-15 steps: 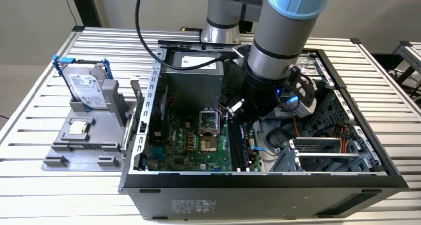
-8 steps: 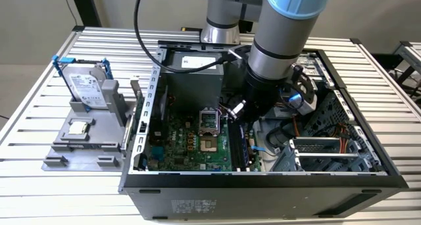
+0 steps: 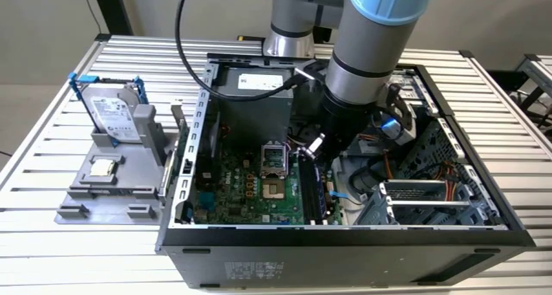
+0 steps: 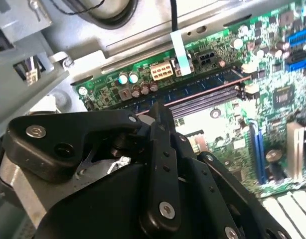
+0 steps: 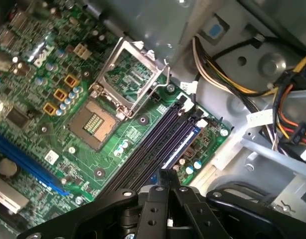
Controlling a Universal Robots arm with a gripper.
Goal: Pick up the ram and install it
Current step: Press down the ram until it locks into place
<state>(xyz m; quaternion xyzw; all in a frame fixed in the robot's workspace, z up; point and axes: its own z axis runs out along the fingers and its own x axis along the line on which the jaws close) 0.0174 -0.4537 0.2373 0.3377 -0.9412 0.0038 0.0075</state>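
Note:
The ram (image 5: 181,143) stands on edge in one of the dark memory slots of the green motherboard (image 5: 118,137), inside the open computer case (image 3: 345,233). In the second wrist view the ram (image 4: 203,86) is a long bluish strip beside the slots. In the exterior view the ram (image 3: 317,190) lies just below my gripper (image 3: 312,147). My gripper (image 5: 165,174) is shut, with its black fingertips together right over one end of the stick. Whether the tips touch it I cannot tell. Nothing is held between the fingers of the gripper (image 4: 159,109).
The processor socket (image 5: 95,122) lies open with its metal frame (image 5: 130,74) raised. Bundled cables (image 5: 287,119) and a drive cage (image 3: 431,201) crowd the case. On the exterior view's left a grey fixture (image 3: 116,185) holds a hard drive (image 3: 112,107) and a processor chip (image 3: 102,167).

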